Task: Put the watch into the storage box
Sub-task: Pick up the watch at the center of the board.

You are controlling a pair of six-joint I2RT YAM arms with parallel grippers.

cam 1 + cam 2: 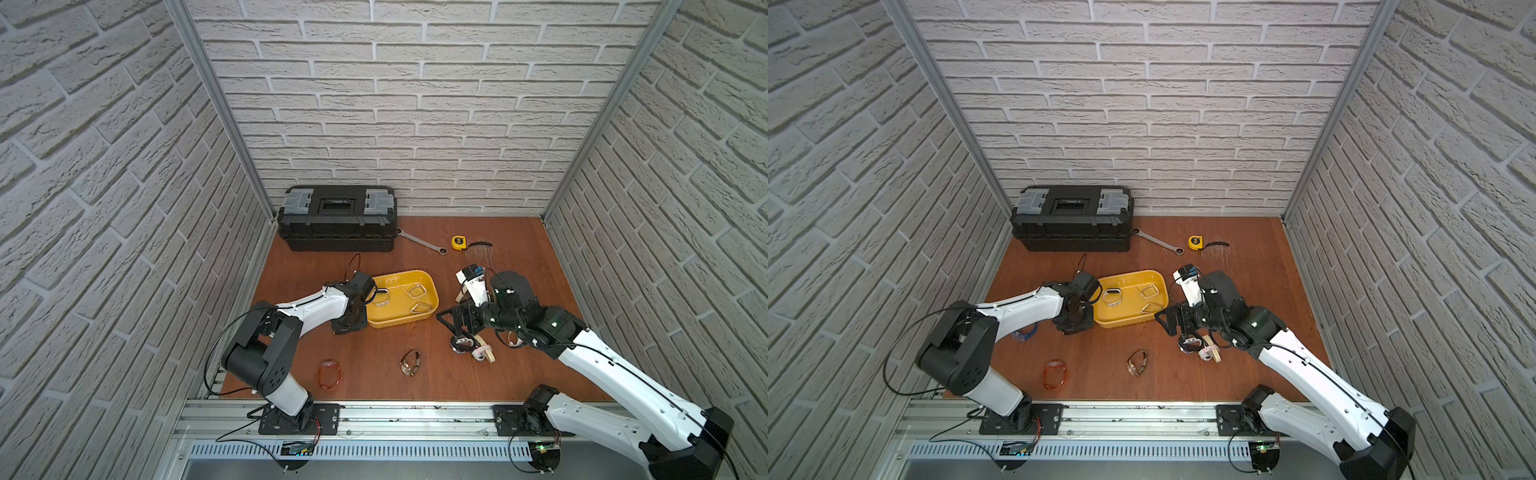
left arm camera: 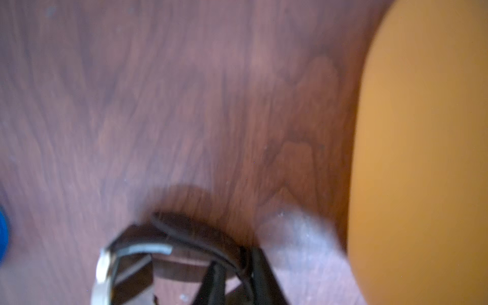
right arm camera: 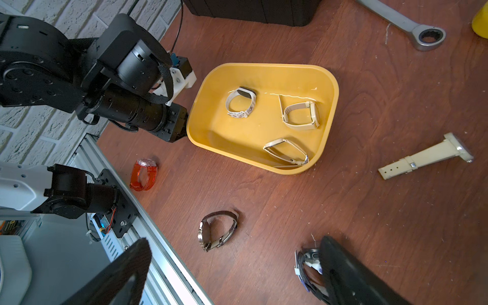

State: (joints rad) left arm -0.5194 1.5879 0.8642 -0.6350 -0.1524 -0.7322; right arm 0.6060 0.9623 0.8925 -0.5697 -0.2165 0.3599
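We see wood surface [image 1: 519, 270], black toolbox [image 1: 336, 218] against back wall. Yellow storage box [image 1: 399, 322] mid-surface, three pale watches [image 3: 247, 93] inside. Left jaws just beside box's outer wall, pinched narrow on strap of dark-strap watch [image 2: 190, 235], outside box. Right jaws spread wide by another dark watch [image 3: 307, 260].

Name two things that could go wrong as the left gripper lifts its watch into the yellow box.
The left gripper pinches only the thin strap of the dark-strapped watch, so the case may swing and slip free when lifted. The storage box wall stands close beside it; a low carry could shove the box or catch its rim.
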